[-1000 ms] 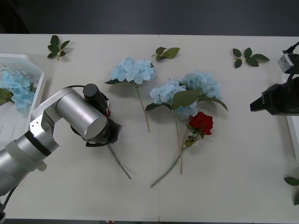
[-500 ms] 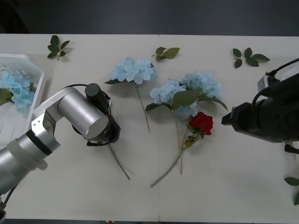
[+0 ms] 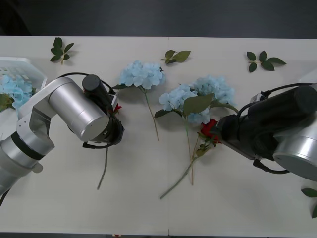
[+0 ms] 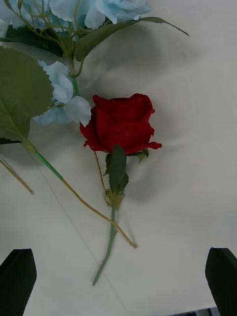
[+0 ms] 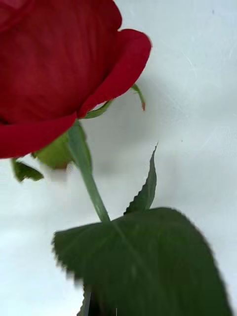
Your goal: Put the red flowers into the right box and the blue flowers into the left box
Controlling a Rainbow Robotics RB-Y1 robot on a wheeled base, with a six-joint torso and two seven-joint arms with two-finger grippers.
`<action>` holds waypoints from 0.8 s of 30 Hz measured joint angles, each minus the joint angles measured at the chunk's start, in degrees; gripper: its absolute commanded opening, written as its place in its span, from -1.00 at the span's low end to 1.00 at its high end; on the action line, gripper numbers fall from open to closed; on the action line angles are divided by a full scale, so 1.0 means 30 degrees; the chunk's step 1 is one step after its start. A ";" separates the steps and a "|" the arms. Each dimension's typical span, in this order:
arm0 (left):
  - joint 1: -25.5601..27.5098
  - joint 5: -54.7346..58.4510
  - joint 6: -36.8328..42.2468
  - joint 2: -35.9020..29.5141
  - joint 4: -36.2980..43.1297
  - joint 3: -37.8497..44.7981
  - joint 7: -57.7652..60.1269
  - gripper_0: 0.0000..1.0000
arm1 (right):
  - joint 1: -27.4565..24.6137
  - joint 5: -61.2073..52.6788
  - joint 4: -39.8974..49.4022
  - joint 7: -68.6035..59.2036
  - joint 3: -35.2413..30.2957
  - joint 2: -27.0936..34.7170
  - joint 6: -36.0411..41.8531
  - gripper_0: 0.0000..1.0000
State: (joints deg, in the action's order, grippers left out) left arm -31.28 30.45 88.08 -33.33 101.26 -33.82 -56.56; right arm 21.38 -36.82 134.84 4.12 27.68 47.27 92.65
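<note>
Mostly hidden beneath the left hand, a gripped red rose; right hand open above another rose.

Matt cloth-like rose; smooth matt table

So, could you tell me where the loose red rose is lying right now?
The red rose lies right of centre on the table, just below the blue flowers, with the right gripper hovering open over it.

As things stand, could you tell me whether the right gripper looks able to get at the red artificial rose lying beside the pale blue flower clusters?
Probably yes. The right gripper is open above the red artificial rose, nothing between them; the pale blue flower clusters touch one side only.
</note>
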 measured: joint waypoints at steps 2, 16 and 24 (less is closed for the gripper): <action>0.0000 0.0000 0.0331 0.0000 0.0255 0.0412 -0.0268 -1.00 | 0.0000 0.0392 -0.0591 0.0000 0.0003 -0.0578 -0.0045 1.00; 0.0182 -0.0011 0.0389 0.0000 0.0970 0.0941 -0.1021 -1.00 | -0.0002 0.4990 -0.4170 0.0001 0.4440 -0.1828 -0.2381 1.00; 0.1492 -0.0011 0.0929 0.0000 0.3342 0.3056 -0.1899 -1.00 | -0.0010 0.5530 -0.6254 0.0004 0.3863 -0.3331 -0.3930 1.00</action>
State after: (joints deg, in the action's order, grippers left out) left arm -26.80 30.41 90.87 -33.32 111.28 -24.65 -62.25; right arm 21.35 -20.23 116.07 4.13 39.27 37.28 80.86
